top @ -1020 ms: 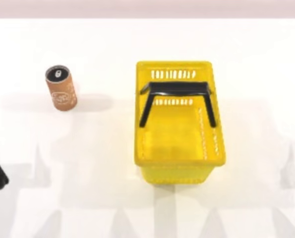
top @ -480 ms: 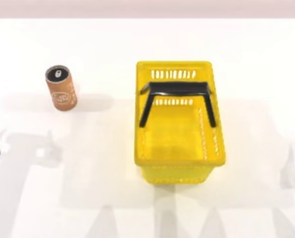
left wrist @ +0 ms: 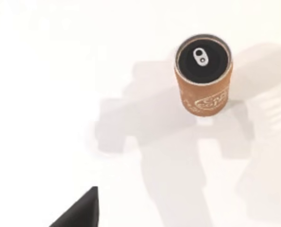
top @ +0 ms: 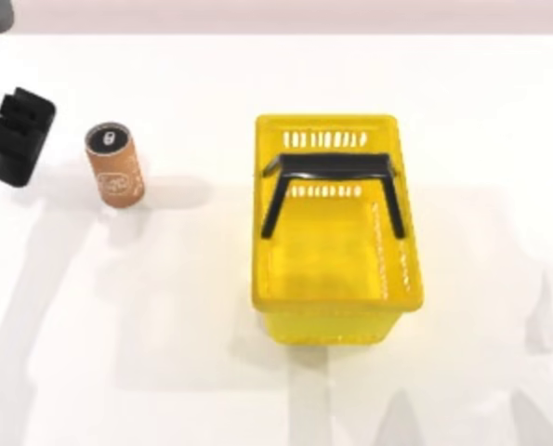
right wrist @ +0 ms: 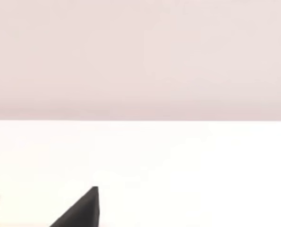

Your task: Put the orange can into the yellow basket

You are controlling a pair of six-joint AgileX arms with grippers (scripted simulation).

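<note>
The orange can point(top: 114, 165) stands upright on the white bench point(top: 192, 372) at the upper left of the top view, dark lid and silver pull tab up; white script on its side is too small to read. The left end effector point(top: 18, 137) hangs just left of it, apart; whether its fingers are spread I cannot tell. The yellow basket point(top: 336, 307) sits centre-right, black handle point(top: 332, 167) folded across, well apart from the can
</note>
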